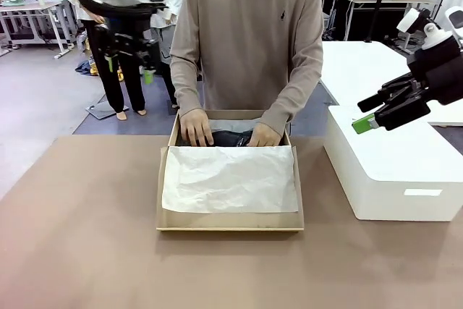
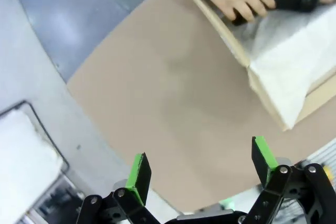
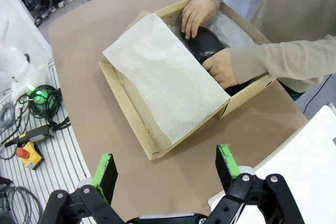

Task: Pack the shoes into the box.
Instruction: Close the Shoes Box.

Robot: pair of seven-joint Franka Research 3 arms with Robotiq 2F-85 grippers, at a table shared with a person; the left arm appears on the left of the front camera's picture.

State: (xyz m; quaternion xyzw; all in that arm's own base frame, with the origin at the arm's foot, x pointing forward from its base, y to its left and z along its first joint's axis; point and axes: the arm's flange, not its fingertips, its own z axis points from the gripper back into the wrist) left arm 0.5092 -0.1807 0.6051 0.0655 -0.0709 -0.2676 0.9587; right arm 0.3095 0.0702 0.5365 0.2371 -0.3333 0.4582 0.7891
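Two glossy black leather shoes (image 1: 231,137) lay inside the tan cardboard shoebox (image 1: 230,221), at its far end, with both of a person's hands (image 1: 196,127) resting on them. A crinkled sheet of white tissue paper (image 1: 230,179) was spread over the near part of the box and hid whatever was beneath it; more pale tissue showed under the shoes. The shoebox sat in the middle of the brown table (image 1: 79,236), its far end at the table's far edge, where the person in a beige sweater stood. A larger white plastic box (image 1: 394,171) stood closed near the table's right edge, apart from the shoebox.

The left gripper (image 1: 129,68) hung high over the left part of the table, its green-padded fingers spread wide and holding nothing; its wrist view showed the bare tabletop between the pads. The right gripper (image 1: 367,112) hovered above the white plastic box, fingers likewise parted and empty, pointing toward the shoebox.

Beyond the table lay a grey floor, other work tables and people standing farther back. Beside the table, a red stop button (image 3: 23,153) on a yellow housing and coiled cables rested on a ribbed metal surface.
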